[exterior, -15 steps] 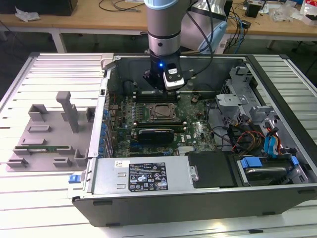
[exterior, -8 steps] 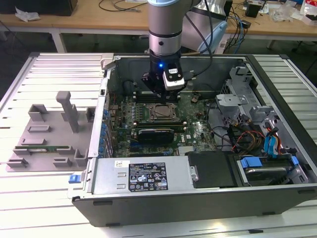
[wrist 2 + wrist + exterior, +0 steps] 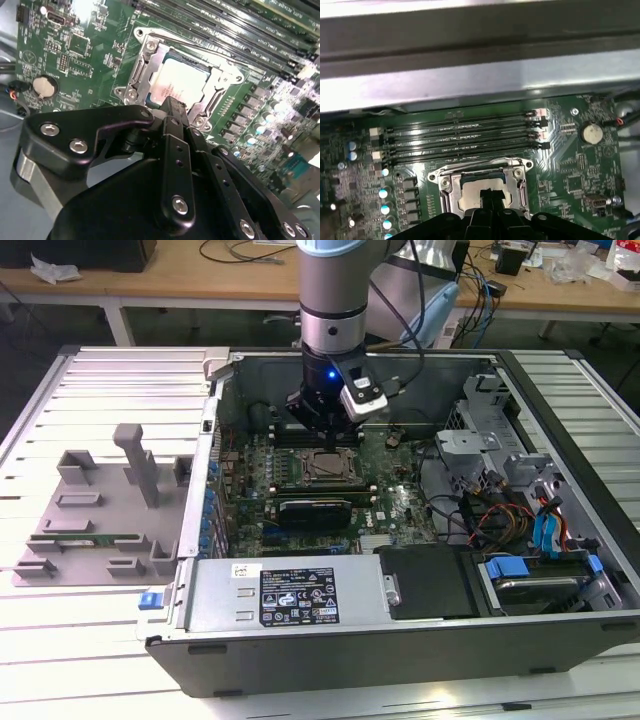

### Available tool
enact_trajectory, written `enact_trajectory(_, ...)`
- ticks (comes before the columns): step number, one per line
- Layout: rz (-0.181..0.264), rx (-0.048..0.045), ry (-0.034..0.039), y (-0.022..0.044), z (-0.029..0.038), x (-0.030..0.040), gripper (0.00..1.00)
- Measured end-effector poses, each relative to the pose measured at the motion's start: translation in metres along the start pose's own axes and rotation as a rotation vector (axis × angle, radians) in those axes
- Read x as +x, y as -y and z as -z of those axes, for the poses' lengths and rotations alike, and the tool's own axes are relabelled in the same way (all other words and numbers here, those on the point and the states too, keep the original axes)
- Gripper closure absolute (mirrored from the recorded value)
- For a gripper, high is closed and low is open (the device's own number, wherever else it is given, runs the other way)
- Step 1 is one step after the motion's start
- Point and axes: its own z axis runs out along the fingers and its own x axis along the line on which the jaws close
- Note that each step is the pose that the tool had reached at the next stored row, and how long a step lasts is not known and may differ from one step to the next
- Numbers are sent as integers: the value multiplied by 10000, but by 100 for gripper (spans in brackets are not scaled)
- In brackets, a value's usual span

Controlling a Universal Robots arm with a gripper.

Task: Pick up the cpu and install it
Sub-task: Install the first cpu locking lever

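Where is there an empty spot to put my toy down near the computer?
The ridged white table is bare in front of the grey tray, on the exterior view's left. Inside the computer case it is crowded: the gripper hangs over the cpu, with cables beside it.

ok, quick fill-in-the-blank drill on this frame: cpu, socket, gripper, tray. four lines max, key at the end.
1. The cpu lies inside the metal ______ frame on the motherboard.
2. The gripper hangs directly over the ______.
3. The round coin cell battery sits on the ______.
4. In the exterior view, the grey tray lies outside the computer case, on that view's ______.

Missing words: socket; cpu; motherboard; left
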Motion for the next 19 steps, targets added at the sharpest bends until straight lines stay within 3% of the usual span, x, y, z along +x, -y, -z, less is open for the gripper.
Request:
enact_trajectory(3, 1, 4, -10, 35, -2, -3, 89)
enact_trajectory(11, 5, 4, -10, 41, -1, -4, 89)
enact_trajectory(19, 2, 2, -10, 146, -3, -16, 89)
